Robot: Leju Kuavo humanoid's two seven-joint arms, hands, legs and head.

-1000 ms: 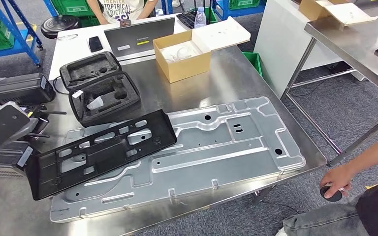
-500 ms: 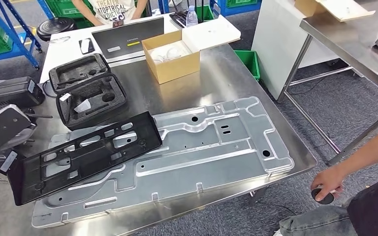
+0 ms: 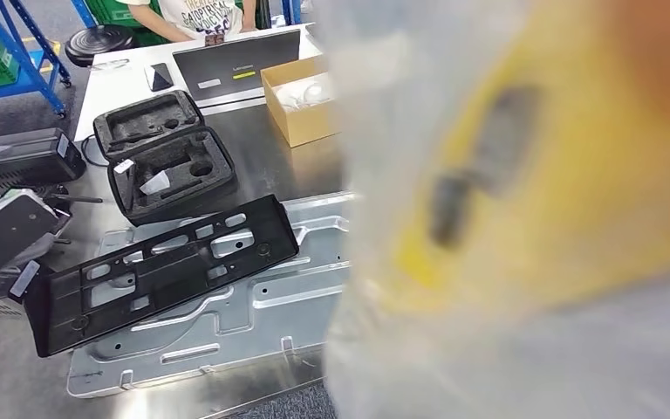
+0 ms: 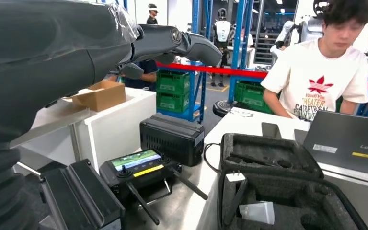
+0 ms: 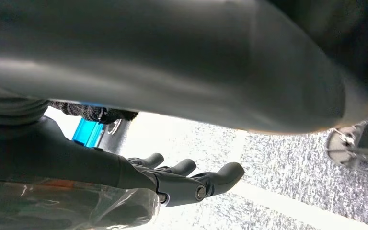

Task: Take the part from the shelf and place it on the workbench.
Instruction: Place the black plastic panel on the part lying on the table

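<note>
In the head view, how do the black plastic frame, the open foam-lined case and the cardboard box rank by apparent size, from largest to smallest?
1. black plastic frame, longest, lying across the metal panel.
2. open foam-lined case, both halves together.
3. cardboard box, smallest as seen; a blurred yellow and white shape close to the camera hides its right part, and it stands farther away, so this rank is unsure.

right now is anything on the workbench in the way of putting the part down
Yes. A stamped metal panel with a black plastic frame lying on it covers the near workbench; an open foam case and a cardboard box sit behind. A blurred yellow shape hides the right side.
</note>
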